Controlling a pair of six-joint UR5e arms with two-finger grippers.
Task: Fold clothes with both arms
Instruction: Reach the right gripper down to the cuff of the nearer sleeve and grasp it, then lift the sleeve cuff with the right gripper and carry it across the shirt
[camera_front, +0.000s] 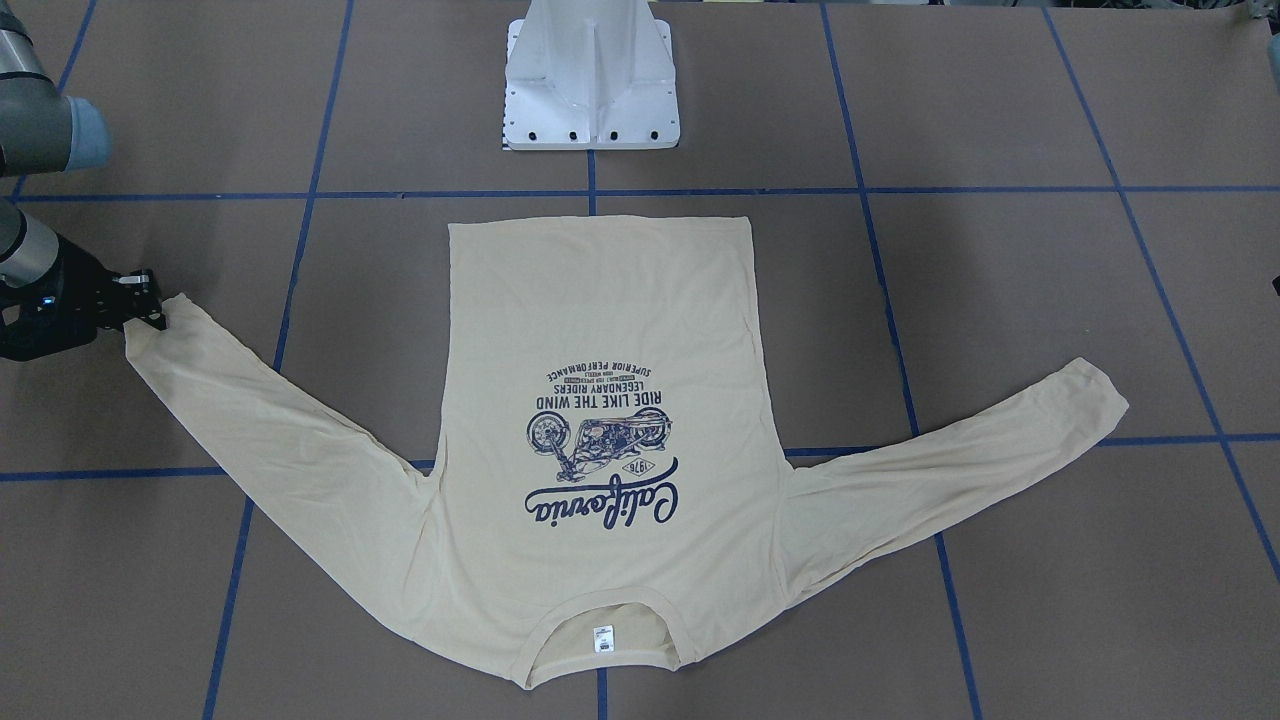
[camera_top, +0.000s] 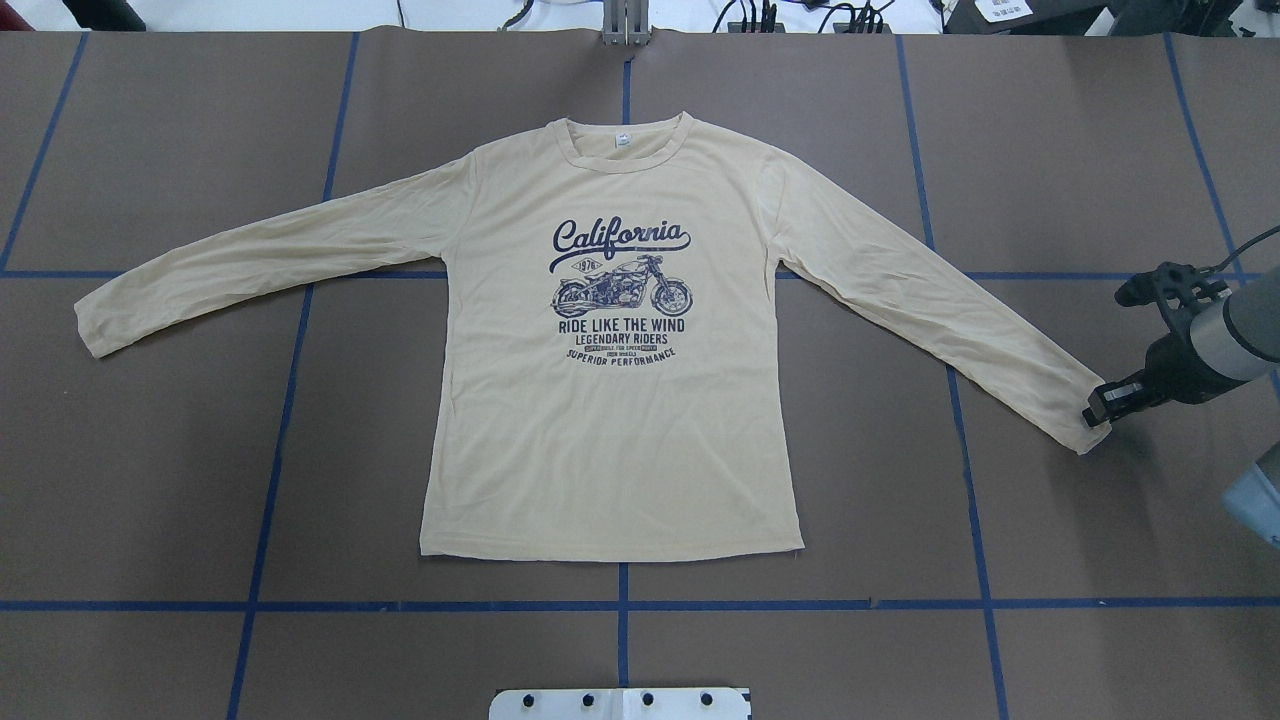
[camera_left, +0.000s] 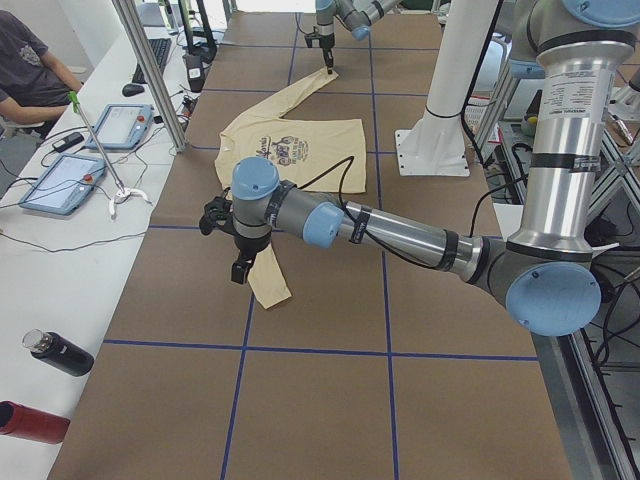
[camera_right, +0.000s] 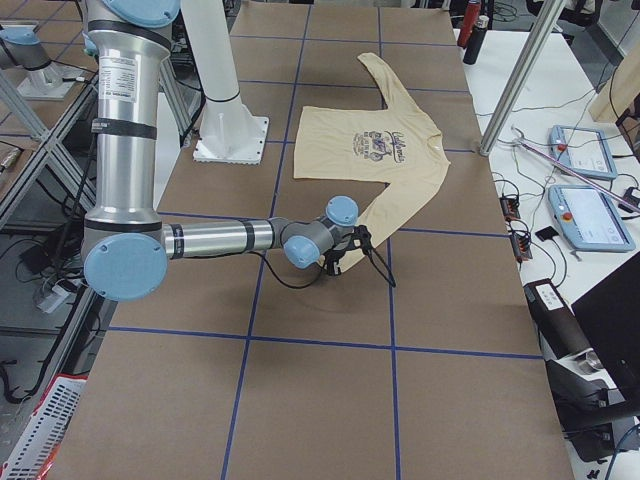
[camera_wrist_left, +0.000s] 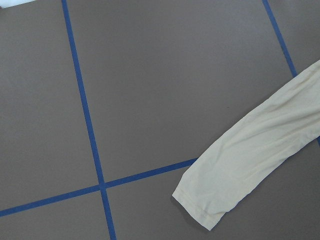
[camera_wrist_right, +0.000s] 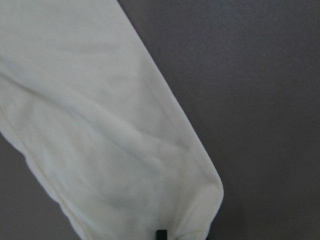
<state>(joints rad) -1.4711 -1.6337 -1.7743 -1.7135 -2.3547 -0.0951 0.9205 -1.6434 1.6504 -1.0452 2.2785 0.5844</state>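
Note:
The cream-yellow long-sleeved shirt (camera_top: 610, 420) lies flat and print-up on the brown table, both sleeves spread out, its neck toward the far edge in the overhead view. My right gripper (camera_top: 1098, 408) sits low at the cuff (camera_wrist_right: 150, 190) of the sleeve on the overhead view's right. It is half open and closing on that cuff, and one black fingertip (camera_wrist_right: 160, 233) shows against the fabric. My left gripper (camera_left: 240, 268) hangs above the table just beside the other sleeve's cuff (camera_wrist_left: 210, 200). I cannot tell whether it is open or shut.
The white pedestal base (camera_front: 590, 80) stands at the robot's side of the table, just past the shirt's hem. Blue tape lines grid the brown surface. Past the far edge a bench holds tablets (camera_left: 60, 185) and bottles (camera_left: 60, 352), and a person (camera_left: 25, 70) sits there.

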